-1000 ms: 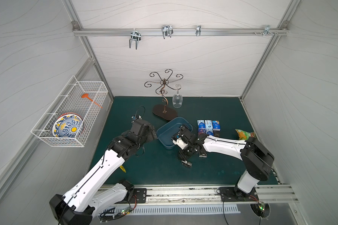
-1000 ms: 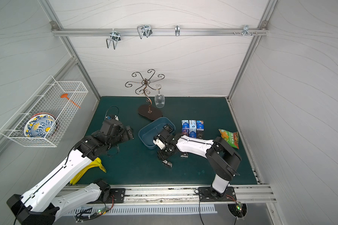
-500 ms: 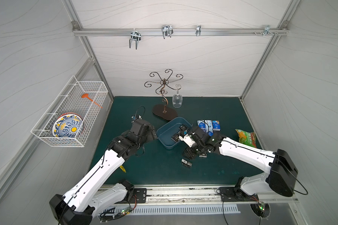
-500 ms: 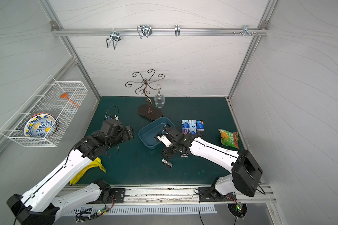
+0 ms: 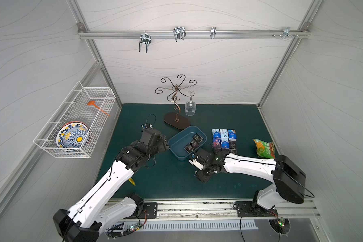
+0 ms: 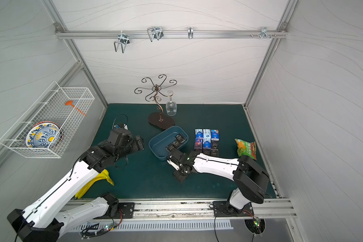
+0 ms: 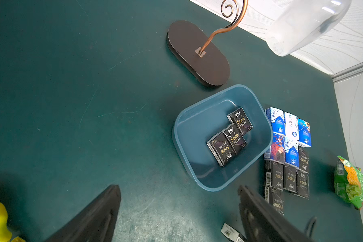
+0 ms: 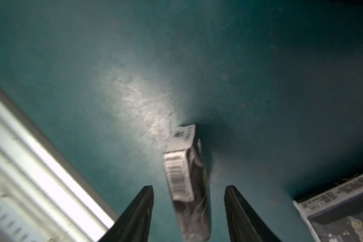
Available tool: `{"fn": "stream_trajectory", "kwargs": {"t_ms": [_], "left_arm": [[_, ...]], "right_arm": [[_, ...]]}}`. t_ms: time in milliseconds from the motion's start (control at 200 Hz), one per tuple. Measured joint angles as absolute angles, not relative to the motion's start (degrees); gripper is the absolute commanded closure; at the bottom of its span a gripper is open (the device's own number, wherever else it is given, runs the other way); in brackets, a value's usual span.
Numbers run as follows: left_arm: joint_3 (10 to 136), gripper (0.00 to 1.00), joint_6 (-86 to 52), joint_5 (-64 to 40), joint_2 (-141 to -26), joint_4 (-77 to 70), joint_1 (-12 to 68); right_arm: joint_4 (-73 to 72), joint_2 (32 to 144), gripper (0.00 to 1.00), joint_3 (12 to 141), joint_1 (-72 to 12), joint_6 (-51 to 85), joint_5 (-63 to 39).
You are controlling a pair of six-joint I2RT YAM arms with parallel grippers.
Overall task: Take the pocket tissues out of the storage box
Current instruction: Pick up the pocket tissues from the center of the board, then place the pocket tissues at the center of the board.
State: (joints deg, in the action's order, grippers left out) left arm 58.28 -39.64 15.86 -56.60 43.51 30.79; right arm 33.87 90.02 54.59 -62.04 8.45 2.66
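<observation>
Between jaws of the open right tool (image 8: 188,188) sits a loose black tissue pack (image 8: 186,167)

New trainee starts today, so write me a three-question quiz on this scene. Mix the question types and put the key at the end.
1. How many pocket tissues lie in the storage box?
2. True or false: the right tool is clamped shut on the black pack standing on edge.
3. Which thing lies on the mat beyond the laid-out packs, on the side away from the box? A) a banana B) a snack bag C) a plate

Key: 1. three; 2. false, a gap shows on either side of the pack; 3. B.
</observation>
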Motion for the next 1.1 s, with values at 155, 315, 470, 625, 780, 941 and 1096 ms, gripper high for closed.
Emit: {"fn": "stream_trajectory", "kwargs": {"t_ms": [155,315,470,625,780,941,1096], "left_arm": [[58.3,0.08,-39.6,15.9,-56.4,43.5,30.8],[58.4,0.08,-39.6,15.8,-56.4,43.5,30.8],[58.4,0.08,-39.6,15.6,-56.4,43.5,30.8],[58.4,0.08,-39.6,15.4,-56.4,43.4,30.8],[58.4,0.08,-39.6,15.4,-56.2,43.4,30.8],[58.4,0.08,-39.6,15.2,-55.6,43.4,30.8],[58.4,0.08,-39.5,14.3,-55.5,43.4,30.8]], "right_arm": [[33.7,91.8,0.68,54.7,-62.0,8.1,4.7],[33.4,90.7,0.74,54.5,-62.0,8.4,4.9],[32.4,82.5,0.76,51.5,-57.4,10.7,0.9],[32.2,72.7,0.76,46.4,-44.0,14.8,-0.5],[35.7,64.4,0.75,41.8,-35.2,19.4,2.3],[39.1,62.8,0.76,41.7,-34.2,24.4,7.1],[42.5,66.7,0.73,41.7,-34.9,28.4,13.5]]}}
